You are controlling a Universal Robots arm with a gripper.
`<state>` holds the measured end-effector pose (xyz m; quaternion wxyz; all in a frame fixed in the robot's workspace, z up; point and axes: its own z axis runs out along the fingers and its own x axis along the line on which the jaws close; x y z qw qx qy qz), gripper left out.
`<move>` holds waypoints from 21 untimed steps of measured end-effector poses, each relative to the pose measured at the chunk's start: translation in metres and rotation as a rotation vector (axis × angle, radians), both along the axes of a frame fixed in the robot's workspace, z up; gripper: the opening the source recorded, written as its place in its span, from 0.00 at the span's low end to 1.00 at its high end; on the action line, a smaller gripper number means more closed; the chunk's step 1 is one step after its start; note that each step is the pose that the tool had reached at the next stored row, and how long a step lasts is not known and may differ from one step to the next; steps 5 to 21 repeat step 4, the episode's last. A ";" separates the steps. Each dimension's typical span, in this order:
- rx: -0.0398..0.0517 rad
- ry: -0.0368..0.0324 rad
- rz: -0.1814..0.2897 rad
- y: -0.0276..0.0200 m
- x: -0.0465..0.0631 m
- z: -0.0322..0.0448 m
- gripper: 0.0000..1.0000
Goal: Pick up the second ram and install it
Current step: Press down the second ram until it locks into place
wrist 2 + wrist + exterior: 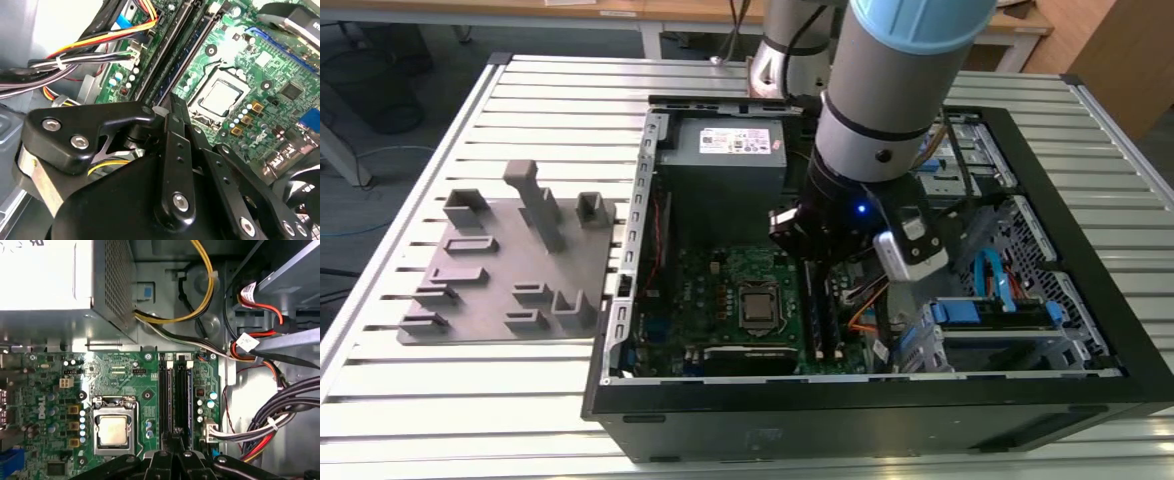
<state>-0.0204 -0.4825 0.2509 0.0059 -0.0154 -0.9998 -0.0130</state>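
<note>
Pressing black gripper [176, 452] over long thin dark-blue ram stick [190, 400] in slot on green motherboard [125, 375]; jaws together on stick's top edge. Judgement: push straight, even w/ slot.

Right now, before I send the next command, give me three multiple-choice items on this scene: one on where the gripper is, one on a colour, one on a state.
1. Where is the gripper?
A. Over the grey holder tray
B. Over the memory slots inside the case
C. Over the power supply

2. What colour is the motherboard?
A. Green
B. Red
C. White

3. How does the processor stand?
A. Under a cooler
B. Buried under cables
C. Bare, its metal lid showing

Answers:
1. B: the first wrist view looks straight down at the slots past the gripper.
2. A: both wrist views show a green board.
3. C: the silver lid lies uncovered in its socket.
</note>
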 end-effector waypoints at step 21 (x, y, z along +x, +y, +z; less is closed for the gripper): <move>-0.0002 0.0001 0.000 0.0000 0.000 0.0002 0.11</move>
